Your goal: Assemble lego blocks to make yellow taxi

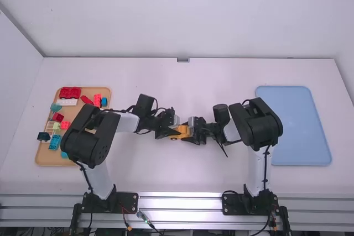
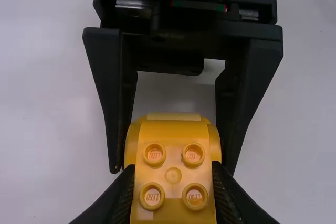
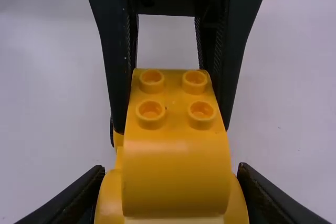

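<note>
The yellow taxi body (image 1: 182,129) is held above the middle of the table between my left gripper (image 1: 175,131) and my right gripper (image 1: 191,131). In the left wrist view, the left gripper (image 2: 172,174) is shut on the studded end of the yellow body (image 2: 173,150); the other gripper's fingers press its wider rounded end. In the right wrist view, the right gripper (image 3: 171,174) grips that rounded end of the yellow body (image 3: 176,174), with four-sided studded top facing up. A dark wheel shows low on the body in the high view.
A tan tray (image 1: 55,159) with several red, blue, teal and white blocks lies at the left, partly under the left arm. A light blue tray (image 1: 301,131) lies at the right, beside the right arm.
</note>
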You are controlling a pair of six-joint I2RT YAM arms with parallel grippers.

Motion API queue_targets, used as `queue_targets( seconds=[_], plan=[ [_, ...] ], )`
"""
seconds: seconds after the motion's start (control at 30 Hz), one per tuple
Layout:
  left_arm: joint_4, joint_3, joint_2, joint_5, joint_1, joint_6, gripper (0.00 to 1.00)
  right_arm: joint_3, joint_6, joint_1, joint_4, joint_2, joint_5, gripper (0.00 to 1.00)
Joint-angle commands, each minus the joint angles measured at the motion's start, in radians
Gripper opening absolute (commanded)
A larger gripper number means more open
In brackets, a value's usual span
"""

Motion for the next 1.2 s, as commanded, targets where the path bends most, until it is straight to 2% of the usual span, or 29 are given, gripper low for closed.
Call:
queue_targets(
  seconds=[0.0,0.13,0.3,0.37,0.4,0.53,0.63,0.9,1.17],
  plan=[
    [-0.031,-0.035,0.061,-0.214,-0.07,-0.008,0.02,0.005,0.007,0.024,-0.012,0.016,0.032,0.51],
    [-0.035,-0.035,0.061,-0.326,-0.091,-0.035,0.02,0.005,0.007,0.023,-0.012,0.016,0.032,0.51],
    [-0.025,-0.034,0.06,-0.305,-0.092,-0.038,0.02,0.004,0.009,0.023,-0.012,0.016,0.032,0.51],
    [-0.028,-0.026,0.059,-0.299,-0.092,-0.039,0.21,0.005,0.008,0.023,-0.013,0.016,0.032,0.51],
    [-0.035,-0.022,0.058,-0.301,-0.092,-0.043,0.24,0.005,0.008,0.023,-0.013,0.016,0.032,0.51],
    [-0.093,0.017,0.055,-0.299,-0.092,-0.054,0.23,0.005,0.011,0.023,-0.012,0.016,0.032,0.51],
    [-0.153,0.053,0.055,-0.302,-0.092,-0.052,0.12,0.005,0.011,0.023,-0.012,0.016,0.033,0.51],
    [-0.182,0.077,0.055,-0.302,-0.092,-0.048,0.21,0.005,0.011,0.023,-0.013,0.016,0.039,0.51],
    [-0.183,0.077,0.048,-0.299,-0.092,-0.05,0.26,0.005,0.01,0.023,-0.013,0.016,0.039,0.51]
  ],
)
